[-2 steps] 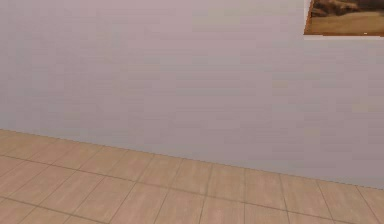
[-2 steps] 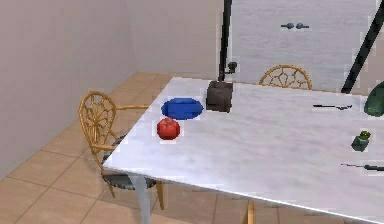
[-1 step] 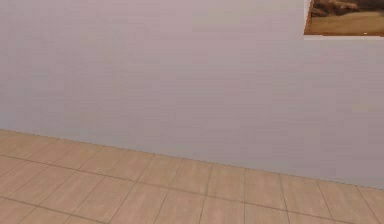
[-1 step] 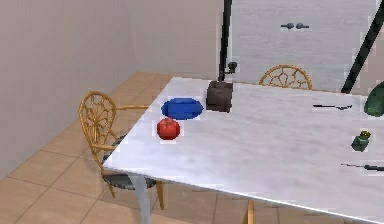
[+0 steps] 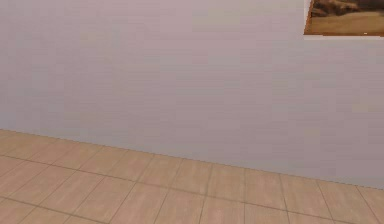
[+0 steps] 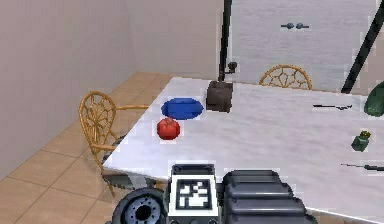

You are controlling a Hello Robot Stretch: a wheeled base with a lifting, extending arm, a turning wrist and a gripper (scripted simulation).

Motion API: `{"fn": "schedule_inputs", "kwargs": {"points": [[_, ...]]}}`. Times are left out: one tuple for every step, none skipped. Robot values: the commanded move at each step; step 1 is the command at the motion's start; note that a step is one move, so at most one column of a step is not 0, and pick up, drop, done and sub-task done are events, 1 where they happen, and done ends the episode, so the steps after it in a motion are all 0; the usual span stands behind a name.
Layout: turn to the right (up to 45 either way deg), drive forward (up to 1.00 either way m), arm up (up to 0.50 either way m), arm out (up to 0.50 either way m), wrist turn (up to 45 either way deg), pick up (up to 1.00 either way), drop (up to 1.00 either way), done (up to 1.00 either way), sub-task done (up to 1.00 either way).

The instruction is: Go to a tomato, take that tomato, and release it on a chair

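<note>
sitting on the white table (image 6: 280, 130) just beside a blue plate (image 6: 183, 106), the tomato (image 6: 168, 127) lies near the table's corner, close to a wicker chair (image 6: 100, 120). it looks light, smooth and soft-skinned, apt to roll or bruise, so a gentle hold across its round middle seems best. the gripper (image 6: 140, 208) sits at the arm side view's bottom edge, and i cannot tell its fingers' state or whether it holds anything.

White black-marked square (image 6: 196, 192), dark ribbed block (image 6: 258, 196), dark round part (image 6: 140, 210)
</note>
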Motion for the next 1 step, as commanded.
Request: {"fn": "schedule_inputs", "kwargs": {"points": [[0.0,0.0,0.0,0.46,0.0,0.0,0.0,0.0,0.0]]}}
